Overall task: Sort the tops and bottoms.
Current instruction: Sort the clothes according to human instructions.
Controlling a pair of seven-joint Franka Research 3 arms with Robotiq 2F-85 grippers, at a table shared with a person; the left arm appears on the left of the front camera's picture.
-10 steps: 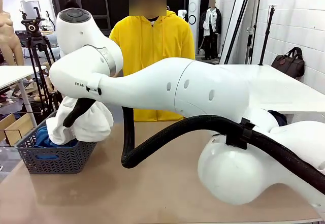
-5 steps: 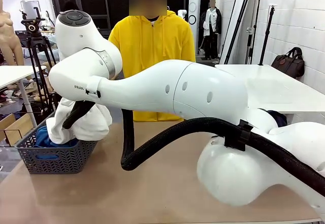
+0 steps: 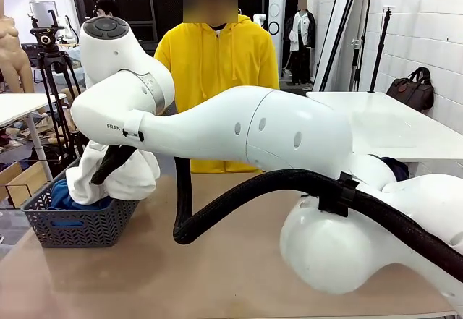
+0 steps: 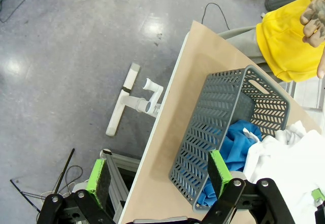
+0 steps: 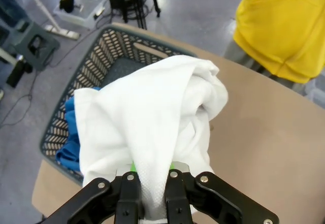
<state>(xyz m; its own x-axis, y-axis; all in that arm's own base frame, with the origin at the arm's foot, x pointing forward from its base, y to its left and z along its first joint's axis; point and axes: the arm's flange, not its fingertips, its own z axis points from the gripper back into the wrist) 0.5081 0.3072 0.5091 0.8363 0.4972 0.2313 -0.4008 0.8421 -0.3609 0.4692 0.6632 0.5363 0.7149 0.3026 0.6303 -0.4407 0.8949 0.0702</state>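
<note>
1. Room: a workshop with a grey floor [image 4: 61, 41], white block wall and a camera tripod [image 3: 51, 58] at far left. A white side table [image 3: 391, 127] at right carries a dark handbag [image 3: 411, 90].
2. Table [image 3: 217, 275]: a tan top shared with a person in a yellow hoodie [image 3: 217, 58] standing at the far edge.
3. Right arm [image 3: 253, 127]: it reaches from the right across the middle to the table's left side, with a black cable hose [image 3: 289, 181] hanging under it.
4. Basket [image 3: 76, 225]: grey plastic with a herringbone lattice, standing on the table's left end, near the edge.
5. White garment [image 3: 123, 174]: it hangs bunched over the basket's right side, lifted above the rim. In the right wrist view its folds [image 5: 152, 112] drape from the fingers down over the basket [image 5: 101, 51].
6. Blue garment [image 3: 65, 196]: it lies inside the basket, below and left of the white one. In the left wrist view it [image 4: 236, 142] sits at the basket's near end, touching the white garment [image 4: 289, 158].
7. Right gripper [image 5: 150, 183]: jaws pressed together, pinching a fold of the white garment between the green pads.
8. Left gripper [image 4: 157, 176]: jaws spread wide, nothing between them. It hangs above the table edge just beside the basket [image 4: 223, 112].
9. Person's hand [image 4: 315, 18]: loosely curled, raised at the hoodie front, apart from the basket.
</note>
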